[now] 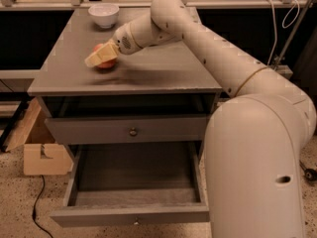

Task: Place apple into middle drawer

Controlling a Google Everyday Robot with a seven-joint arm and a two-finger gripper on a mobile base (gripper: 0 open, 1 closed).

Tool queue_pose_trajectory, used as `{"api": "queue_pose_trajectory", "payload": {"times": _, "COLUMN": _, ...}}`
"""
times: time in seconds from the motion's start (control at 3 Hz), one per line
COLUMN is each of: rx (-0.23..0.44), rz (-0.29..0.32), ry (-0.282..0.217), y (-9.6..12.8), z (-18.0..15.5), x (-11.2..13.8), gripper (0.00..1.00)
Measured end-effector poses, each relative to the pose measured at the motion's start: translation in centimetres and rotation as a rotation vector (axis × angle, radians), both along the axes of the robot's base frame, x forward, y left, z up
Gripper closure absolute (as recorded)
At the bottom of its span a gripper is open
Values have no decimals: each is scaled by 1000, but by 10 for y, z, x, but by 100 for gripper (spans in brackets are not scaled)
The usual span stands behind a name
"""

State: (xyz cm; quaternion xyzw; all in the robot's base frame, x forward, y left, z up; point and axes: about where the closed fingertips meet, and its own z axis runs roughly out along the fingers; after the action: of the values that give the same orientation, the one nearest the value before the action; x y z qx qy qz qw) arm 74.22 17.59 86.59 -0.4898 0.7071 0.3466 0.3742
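The red-orange apple sits on the grey cabinet top, left of the middle. My gripper reaches in from the right and sits right at the apple, covering most of it from the camera. The middle drawer is pulled out at the bottom of the cabinet and looks empty inside. Its front panel faces me. The knobbed grey front above it is closed.
A white bowl stands at the back left of the cabinet top. A cardboard box sits on the floor at the left, with a cable beside it. My arm and body fill the right side.
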Motion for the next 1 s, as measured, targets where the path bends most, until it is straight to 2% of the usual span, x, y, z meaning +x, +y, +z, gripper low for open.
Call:
{"api": "queue_pose_trajectory", "payload": {"times": 0.33, "rx": -11, "rz": 12, "ry": 0, "y": 11, "z": -7, "x": -1, "gripper": 40}}
{"api": "queue_pose_trajectory", "payload": {"times": 0.67, "rx": -21, "rz": 13, "ry": -20, "y": 12, "z": -7, "x": -4, "gripper": 63}}
{"api": "queue_pose_trajectory", "payload": {"times": 1.0, "rx": -2, "rz": -25, "ry": -103, "y": -16, "z": 22, "x": -22, "gripper": 86}}
